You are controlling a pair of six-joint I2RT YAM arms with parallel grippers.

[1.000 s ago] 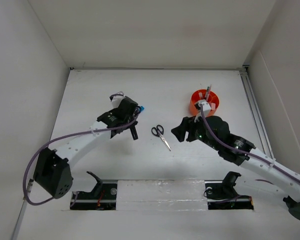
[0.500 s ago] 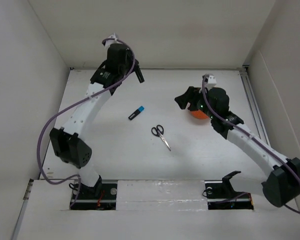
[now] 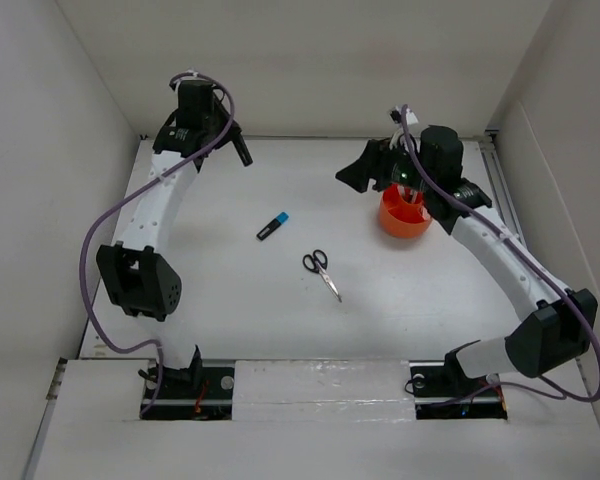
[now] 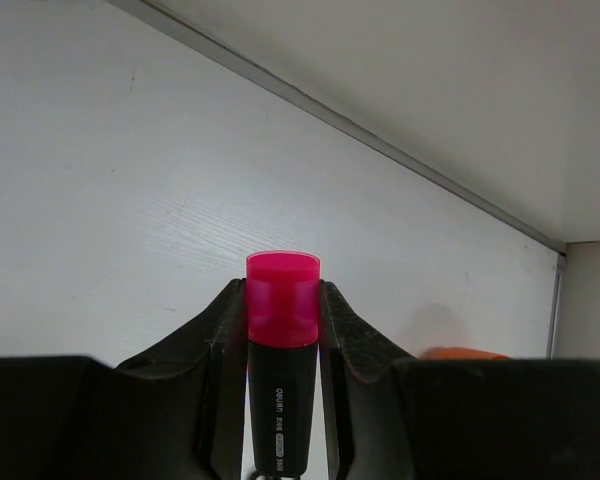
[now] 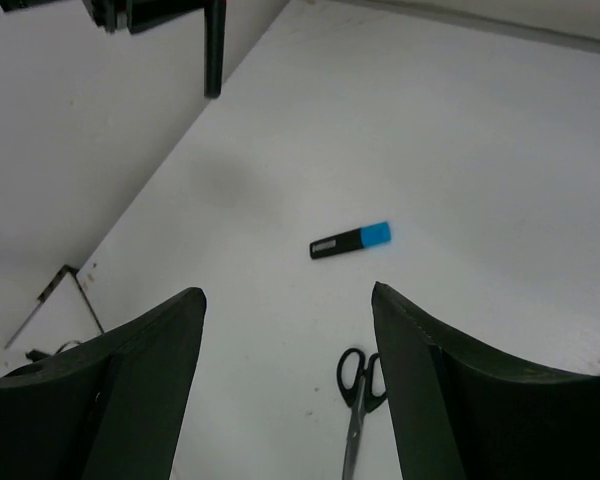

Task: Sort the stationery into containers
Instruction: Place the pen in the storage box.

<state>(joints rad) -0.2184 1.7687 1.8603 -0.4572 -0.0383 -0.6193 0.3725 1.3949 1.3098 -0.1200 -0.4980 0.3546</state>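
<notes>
Across the whole top view, white walls [image 3: 310, 60] close in the white table [image 3: 280, 330] at the back and on both sides; a metal rail [image 3: 507, 205] runs along its right edge. The broad lower middle of the table lies bare, as does the stretch along its left edge.

The left arm [image 3: 155, 200] reaches up the left side to the upper left corner of the table, close to the back wall. The right arm [image 3: 500, 250] curves up the right side toward the upper right.

The round orange tub [image 3: 402, 226] sits right of centre, partly under the right arm's wrist, with thin pale pens [image 3: 412, 196] standing in it.

The black-handled scissors [image 3: 322, 272] lie closed at the centre, well apart from the tub. The blue-capped black marker [image 3: 272, 227] lies just up and left of them, not touching.

The left gripper [image 4: 283, 310] is clamped on the pink-and-black highlighter [image 4: 282, 285], pink end outward, held above the table.

The right gripper [image 5: 285, 300] has its jaws spread wide with nothing between them, high over the marker and scissors.
</notes>
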